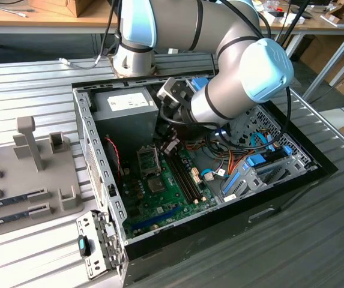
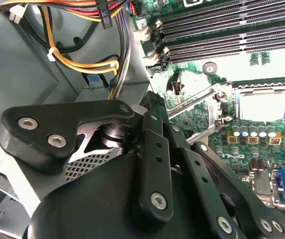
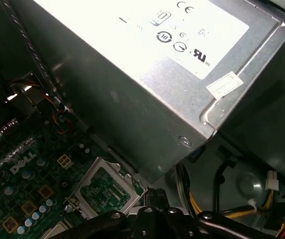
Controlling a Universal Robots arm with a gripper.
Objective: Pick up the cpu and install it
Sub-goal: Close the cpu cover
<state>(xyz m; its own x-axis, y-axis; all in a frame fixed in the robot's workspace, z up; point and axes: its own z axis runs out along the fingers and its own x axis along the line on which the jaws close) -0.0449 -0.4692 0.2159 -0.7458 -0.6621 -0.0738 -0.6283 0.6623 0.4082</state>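
Hand: black linkage hand [image 2: 182,144], low inside the open black computer case [image 1: 316,162], poised over the green motherboard [image 1: 159,192]; it is shut on nothing.
Cpu: silver-grey square chip [image 2: 260,105] appears seated in the socket, retention frame [image 3: 105,186] open.
Progress: placement seemingly done, latching left.

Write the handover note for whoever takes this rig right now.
Pincer: low inside the open computer case, over the motherboard, close to the CPU socket and beside the power supply. It holds nothing.
Socket: the retention frame is swung up and open. A pale square lies in the socket, and I cannot tell whether it is the cpu or bare contacts.
Done: arm brought to the socket.
Left: confirm the chip is seated; the frame is not yet closed.
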